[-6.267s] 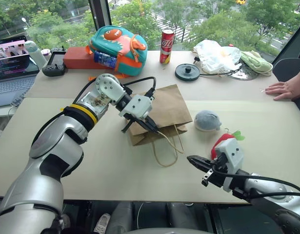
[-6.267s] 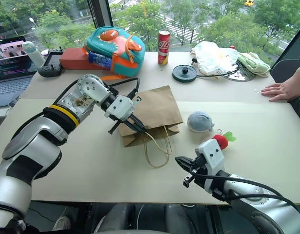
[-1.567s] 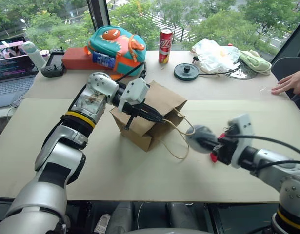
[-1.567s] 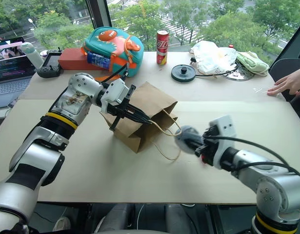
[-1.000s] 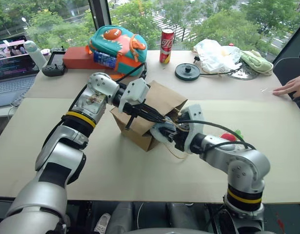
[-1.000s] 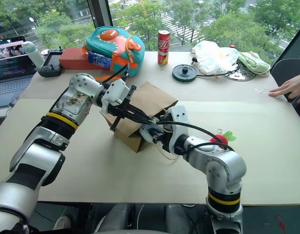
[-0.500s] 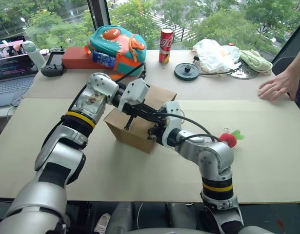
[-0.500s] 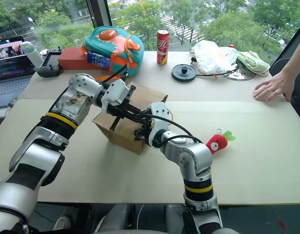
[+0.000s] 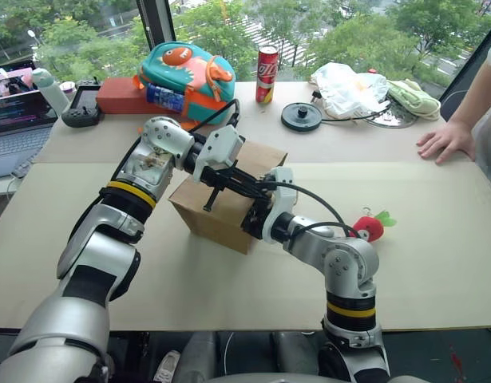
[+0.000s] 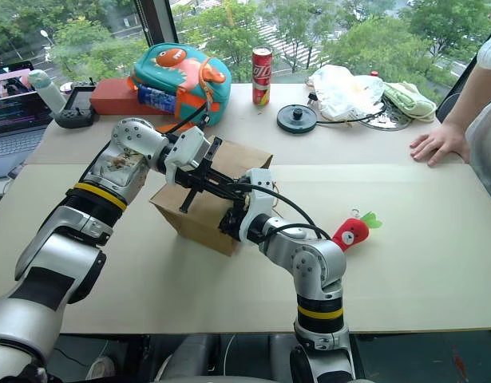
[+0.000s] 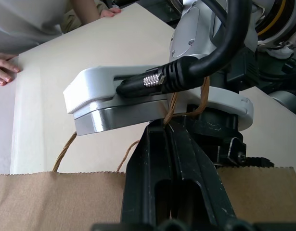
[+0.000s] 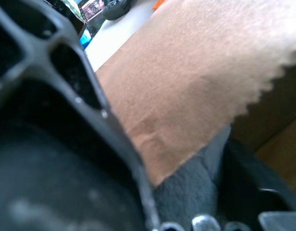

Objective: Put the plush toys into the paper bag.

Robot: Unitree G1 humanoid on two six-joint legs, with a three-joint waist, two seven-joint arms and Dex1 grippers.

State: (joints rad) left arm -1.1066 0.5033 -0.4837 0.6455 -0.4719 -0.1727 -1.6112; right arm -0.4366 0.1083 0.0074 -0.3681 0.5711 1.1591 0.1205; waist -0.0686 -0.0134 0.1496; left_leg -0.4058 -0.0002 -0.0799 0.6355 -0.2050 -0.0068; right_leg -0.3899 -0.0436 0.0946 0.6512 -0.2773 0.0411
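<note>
Gone from the open surface (image 9: 437,263) since a second and a half earlier, the grey toy (image 12: 196,187) sat at the mouth of the bag (image 9: 221,209), just under its serrated paper edge, as the right wrist view showed. Right gripper (image 10: 231,221) was buried in that mouth, reaching in from the robot's right; how wide it stood could not be told from the frames. Left gripper (image 11: 163,137) was clamped shut on the bag's cord handles (image 11: 173,103), keeping the bag propped open on its side, mouth toward the right arm.

Red toy (image 9: 368,227) lay on the surface to the right of the bag, well apart from it and just beyond the right arm's elbow, its long axis running roughly across the surface with the green tuft pointing away from the bag. By position the right arm was the nearer one for fetching it, and judging by the bare stretch around it there was open room to approach from above or the side. A person's hand (image 9: 441,144) rested on the far right edge, clear of that path.
</note>
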